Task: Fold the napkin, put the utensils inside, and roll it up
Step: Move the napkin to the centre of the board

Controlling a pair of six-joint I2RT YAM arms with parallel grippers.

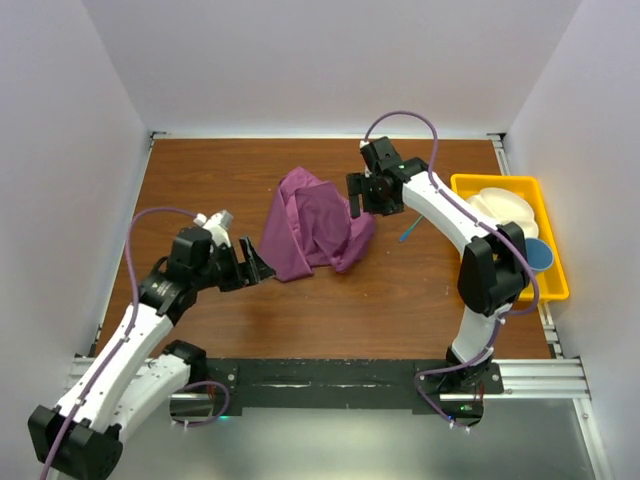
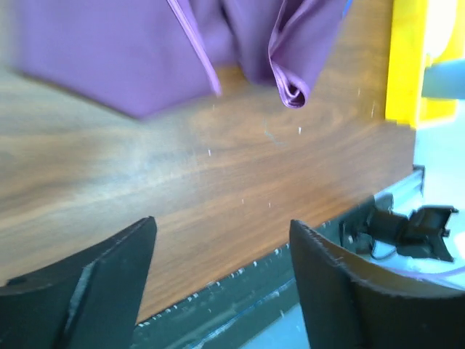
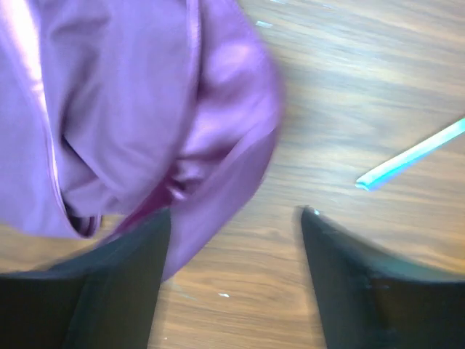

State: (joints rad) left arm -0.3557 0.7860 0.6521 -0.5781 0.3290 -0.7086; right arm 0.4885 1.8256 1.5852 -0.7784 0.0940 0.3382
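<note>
The plum-purple napkin [image 1: 315,230] lies crumpled and bunched in the middle of the table. My left gripper [image 1: 262,265] hangs just off its near-left corner, jaws wide apart. In the left wrist view the napkin [image 2: 109,51] is ahead of the open gripper [image 2: 221,233], with bare wood between the fingers. My right gripper [image 1: 358,200] sits over the napkin's right edge. In the right wrist view the gripper [image 3: 232,218] is open, and a fold of napkin [image 3: 131,109] droops beside its left finger [image 3: 123,283]. One thin bluish utensil [image 1: 410,232] [image 3: 414,153] lies on the wood to the right.
A yellow tray [image 1: 555,280] stands at the right edge with a white divided plate [image 1: 505,208] and a blue cup [image 1: 540,255] in it. White walls close in the table on three sides. A black rail [image 1: 330,375] runs along the near edge.
</note>
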